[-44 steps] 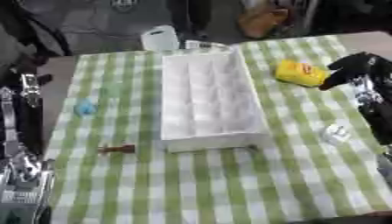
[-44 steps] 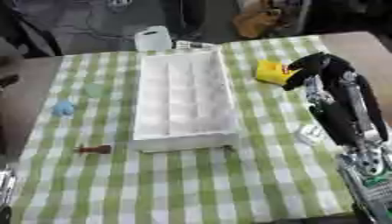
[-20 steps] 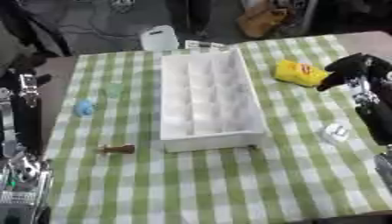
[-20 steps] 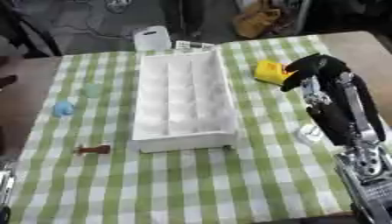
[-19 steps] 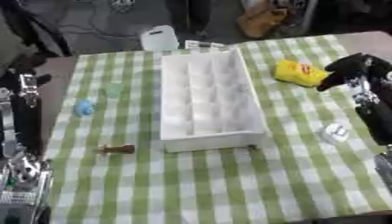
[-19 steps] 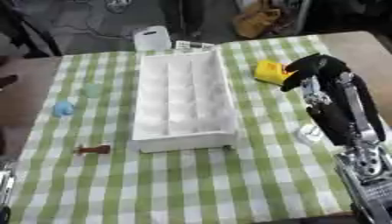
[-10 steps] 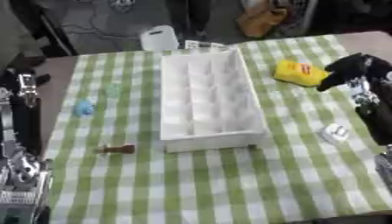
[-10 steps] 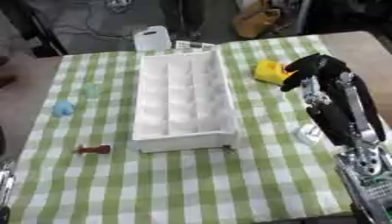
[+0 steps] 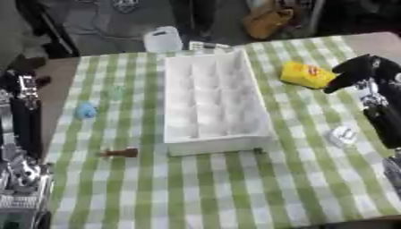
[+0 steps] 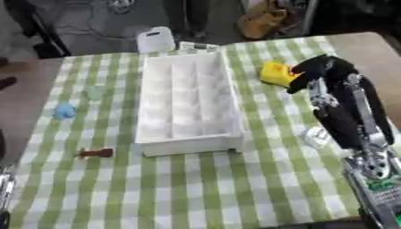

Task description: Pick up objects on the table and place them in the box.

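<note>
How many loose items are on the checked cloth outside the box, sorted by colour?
Yellow: 1, the yellow block to the right of the box
Blue: 1, the blue item
Pale green: 1, the pale green item
Brown: 1, the brown item
White: 1, the white item
Total: 5, all outside the white box

Matt white plastic box [image 9: 211, 103], checked cloth [image 9: 203, 188]

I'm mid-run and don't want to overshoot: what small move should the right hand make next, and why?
Probably ease the right hand a little further left and down towards the yellow object. The hand is still high above the table, apparently not yet gripping, and the white box appears empty, so nothing looks placed yet.
</note>
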Controlling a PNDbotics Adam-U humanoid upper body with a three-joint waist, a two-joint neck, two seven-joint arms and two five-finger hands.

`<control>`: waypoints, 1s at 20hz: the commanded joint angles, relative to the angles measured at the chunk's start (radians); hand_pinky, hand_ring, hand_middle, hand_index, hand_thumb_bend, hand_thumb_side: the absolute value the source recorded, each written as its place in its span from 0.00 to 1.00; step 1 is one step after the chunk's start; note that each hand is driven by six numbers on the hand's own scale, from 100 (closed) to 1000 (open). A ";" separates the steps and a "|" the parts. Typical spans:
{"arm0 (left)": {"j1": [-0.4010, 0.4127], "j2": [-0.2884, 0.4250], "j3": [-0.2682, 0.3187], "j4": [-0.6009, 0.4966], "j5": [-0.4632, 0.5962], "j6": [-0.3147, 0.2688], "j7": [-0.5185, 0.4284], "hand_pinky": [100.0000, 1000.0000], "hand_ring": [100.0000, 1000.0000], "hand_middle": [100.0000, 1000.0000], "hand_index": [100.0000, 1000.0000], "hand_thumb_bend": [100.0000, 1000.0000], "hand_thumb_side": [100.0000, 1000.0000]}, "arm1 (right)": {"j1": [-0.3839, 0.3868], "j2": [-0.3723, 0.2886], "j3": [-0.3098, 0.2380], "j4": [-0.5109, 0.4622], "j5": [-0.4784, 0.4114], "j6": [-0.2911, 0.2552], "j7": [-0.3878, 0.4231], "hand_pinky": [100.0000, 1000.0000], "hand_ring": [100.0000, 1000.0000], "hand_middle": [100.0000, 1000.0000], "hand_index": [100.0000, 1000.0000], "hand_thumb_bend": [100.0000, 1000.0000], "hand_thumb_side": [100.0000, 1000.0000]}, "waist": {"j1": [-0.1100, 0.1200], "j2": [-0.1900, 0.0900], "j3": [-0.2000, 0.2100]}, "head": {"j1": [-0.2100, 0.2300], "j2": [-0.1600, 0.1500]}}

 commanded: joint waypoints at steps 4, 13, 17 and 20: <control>-0.007 0.008 0.005 -0.017 -0.002 0.003 -0.004 0.73 1.00 0.66 0.71 0.00 0.86 | -0.006 -0.026 -0.012 -0.024 0.011 -0.002 -0.002 0.50 0.49 0.54 0.62 0.00 0.57 | -0.018 -0.032 0.002 | -0.001 -0.004; -0.007 0.010 0.006 -0.017 -0.007 0.007 -0.008 0.73 1.00 0.66 0.71 0.00 0.86 | -0.002 -0.080 -0.051 -0.024 0.199 0.053 0.038 0.46 0.46 0.62 0.72 0.00 0.32 | -0.019 -0.030 -0.001 | -0.001 -0.004; -0.006 0.012 0.006 -0.017 -0.007 0.008 -0.009 0.73 1.00 0.66 0.71 0.00 0.86 | 0.004 -0.123 -0.065 -0.024 0.442 0.088 0.133 0.47 0.47 0.67 0.76 0.00 0.22 | -0.019 -0.030 -0.002 | -0.002 -0.003; -0.004 0.013 0.006 -0.016 -0.007 0.008 -0.009 0.73 1.00 0.66 0.71 0.00 0.86 | 0.021 -0.159 -0.062 -0.024 0.542 0.092 0.222 0.50 0.50 0.75 0.83 0.00 0.23 | -0.019 -0.030 -0.002 | -0.002 -0.002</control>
